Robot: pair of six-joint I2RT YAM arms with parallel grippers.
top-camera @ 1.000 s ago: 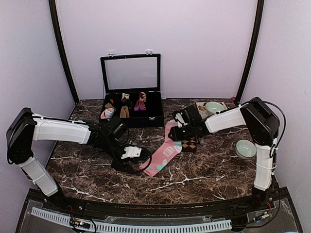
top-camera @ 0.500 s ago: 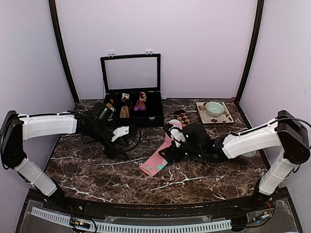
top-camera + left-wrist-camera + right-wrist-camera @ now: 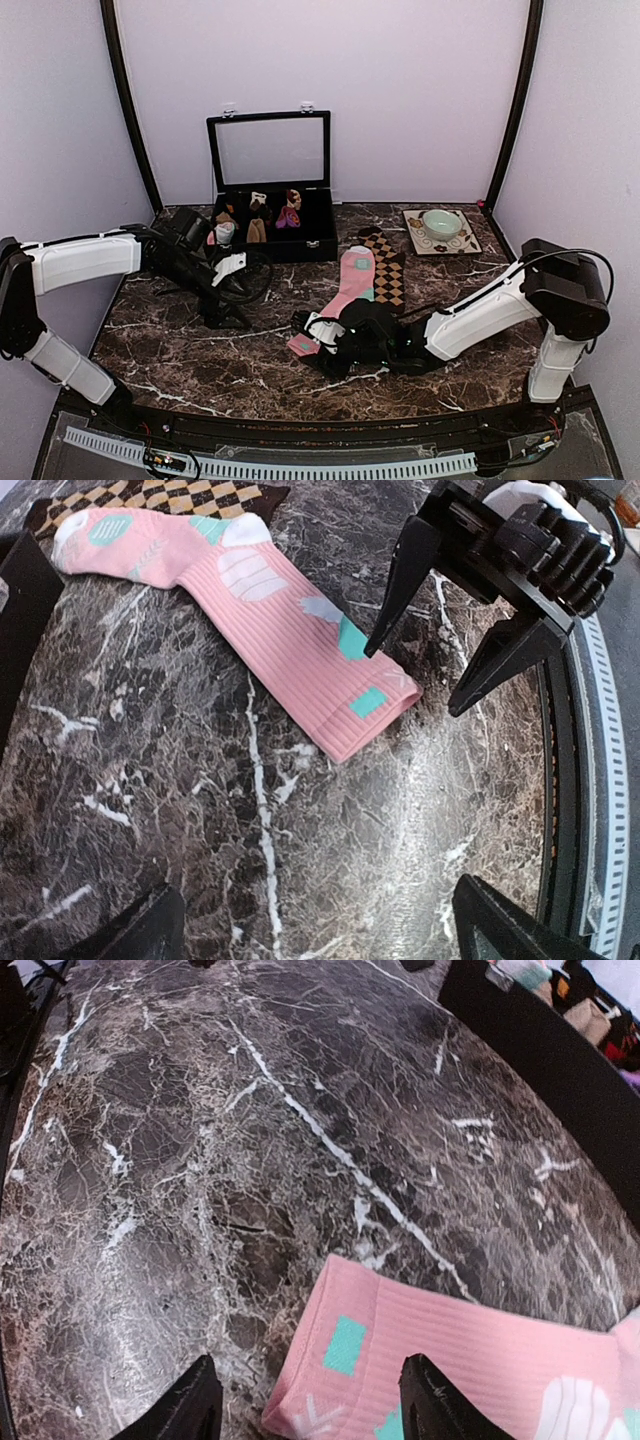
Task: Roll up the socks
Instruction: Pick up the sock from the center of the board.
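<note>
The pink sock (image 3: 345, 290) with mint marks lies flat and slanted on the marble, its cuff (image 3: 345, 1360) nearest me. The dark brown diamond-check sock (image 3: 386, 272) lies beside it on the right, its end also showing in the left wrist view (image 3: 190, 495). My right gripper (image 3: 312, 342) is low at the cuff and open, its fingertips (image 3: 432, 1405) on either side of the cuff corner (image 3: 375, 700), not closed on it. My left gripper (image 3: 226, 305) stands open over bare marble left of the pink sock (image 3: 260, 610), with nothing between its fingers (image 3: 500, 930).
A black box (image 3: 270, 235) with an open glass lid stands at the back, holding several small sock bundles; its wall shows at the right wrist view's top right (image 3: 540, 1030). A patterned mat with a pale green bowl (image 3: 441, 222) sits at the back right.
The right arm swung from the far end of the socks to the pink sock's near cuff. The left gripper let go, opened and drew back left. The brown sock now lies stretched beside the pink one.
</note>
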